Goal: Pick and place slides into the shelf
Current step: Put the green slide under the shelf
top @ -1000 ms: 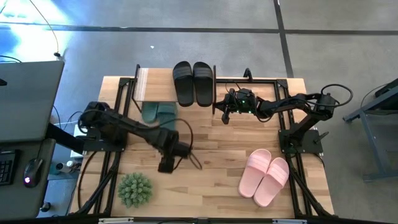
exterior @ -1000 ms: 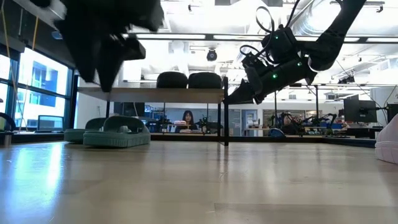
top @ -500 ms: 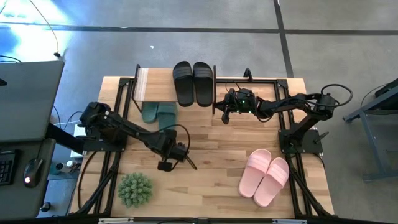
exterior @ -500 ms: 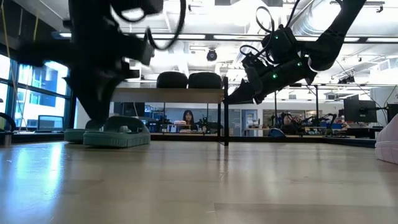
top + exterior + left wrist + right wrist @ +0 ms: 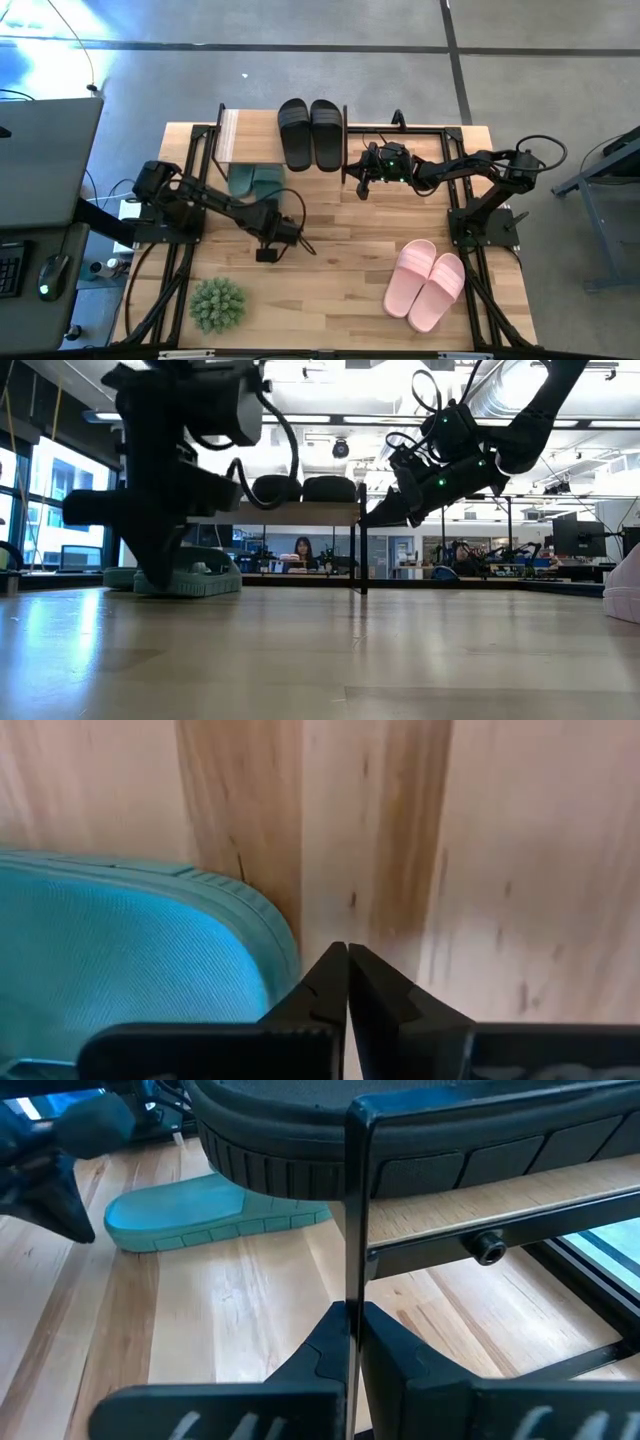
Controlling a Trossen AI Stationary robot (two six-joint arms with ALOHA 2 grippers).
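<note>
The wooden table [image 5: 340,300] carries the shelf [image 5: 228,133] at its 12 o'clock edge, with the black slides [image 5: 309,133] on the top board. The green slides [image 5: 254,181] lie half under the shelf, the pink slides [image 5: 426,283] at 4 o'clock. A plant ball [image 5: 217,303] sits at 8 o'clock. The left gripper [image 5: 346,965], its 2 fingers pressed together and empty, hovers beside a green slide. The right gripper [image 5: 352,1320], fingers closed against a black frame post, sits at the shelf's 3 o'clock end.

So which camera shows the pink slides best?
The high view: the whole pink pair lies on the table's front right. The low view catches only an edge at the far right; neither wrist view shows it.
</note>
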